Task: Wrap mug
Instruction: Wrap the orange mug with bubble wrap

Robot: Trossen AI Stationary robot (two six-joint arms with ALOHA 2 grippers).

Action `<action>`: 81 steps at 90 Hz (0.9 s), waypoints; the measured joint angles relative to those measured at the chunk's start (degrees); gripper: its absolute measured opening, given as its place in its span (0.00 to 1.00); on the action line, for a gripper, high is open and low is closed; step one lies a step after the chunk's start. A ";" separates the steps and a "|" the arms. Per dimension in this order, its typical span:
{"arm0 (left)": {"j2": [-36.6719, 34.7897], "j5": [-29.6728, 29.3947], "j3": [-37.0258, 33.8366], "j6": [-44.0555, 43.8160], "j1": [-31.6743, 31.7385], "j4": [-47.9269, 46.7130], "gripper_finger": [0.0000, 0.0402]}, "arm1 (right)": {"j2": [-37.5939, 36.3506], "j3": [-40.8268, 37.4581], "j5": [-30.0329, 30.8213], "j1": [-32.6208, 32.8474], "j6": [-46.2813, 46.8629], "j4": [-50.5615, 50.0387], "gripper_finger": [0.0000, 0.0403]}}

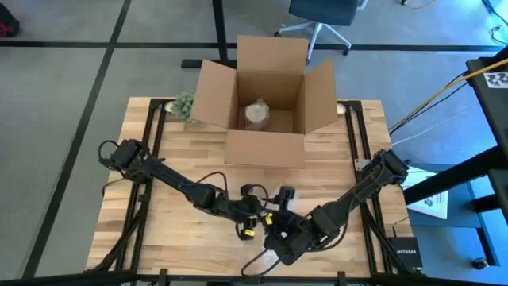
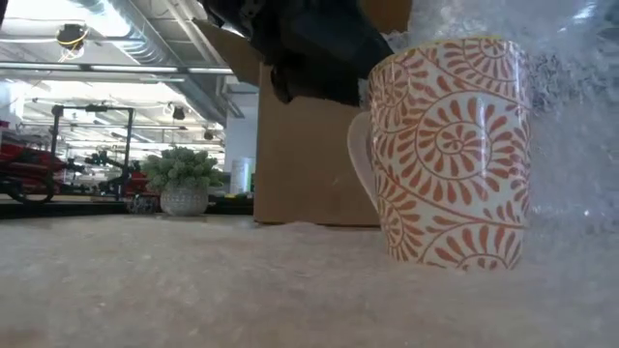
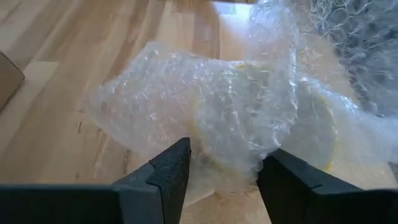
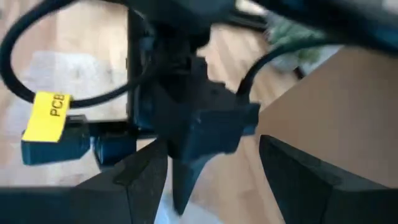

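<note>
A white mug with orange spiral patterns stands upright on a sheet of bubble wrap in the low view. More wrap rises along its side. In the left wrist view the wrap lies bunched over the mug, whose yellow rim shows through. My left gripper is open, with a lump of wrap between its fingers. My right gripper is open close behind the left arm's wrist. In the high view both grippers meet near the table's near edge and hide the mug. My left gripper's open fingers stand on either side of a bunched part of the bubble wrap that lies over the mug. They come slanting down at it. I cannot tell whether they touch it.
An open cardboard box stands at the table's far middle with a wrapped thing inside. A small potted plant sits by the box's left flap. Bare wood lies to the left of the arms.
</note>
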 joint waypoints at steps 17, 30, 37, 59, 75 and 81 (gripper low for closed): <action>0.00 -0.02 0.00 0.00 -0.05 -0.54 0.38 | 0.00 1.16 -5.40 0.47 3.22 -1.52 0.59; 0.00 0.27 0.02 0.59 -0.07 -0.68 0.38 | -0.04 3.52 -15.21 2.86 14.09 -9.74 0.59; -0.07 0.27 0.02 0.27 -0.09 -0.84 0.38 | -0.04 4.97 -18.73 5.15 20.66 -15.69 0.59; -0.07 0.32 0.02 -0.22 -0.13 -0.70 0.38 | -0.18 -1.00 -28.41 11.58 39.43 -23.89 0.59; -0.07 0.60 0.02 -0.22 -0.11 -0.65 0.38 | -0.03 -10.63 -21.43 12.27 43.30 -13.99 0.59; -0.07 0.59 0.02 -0.22 -0.13 -0.65 0.38 | 0.09 -10.48 -16.35 11.51 39.94 -11.27 0.59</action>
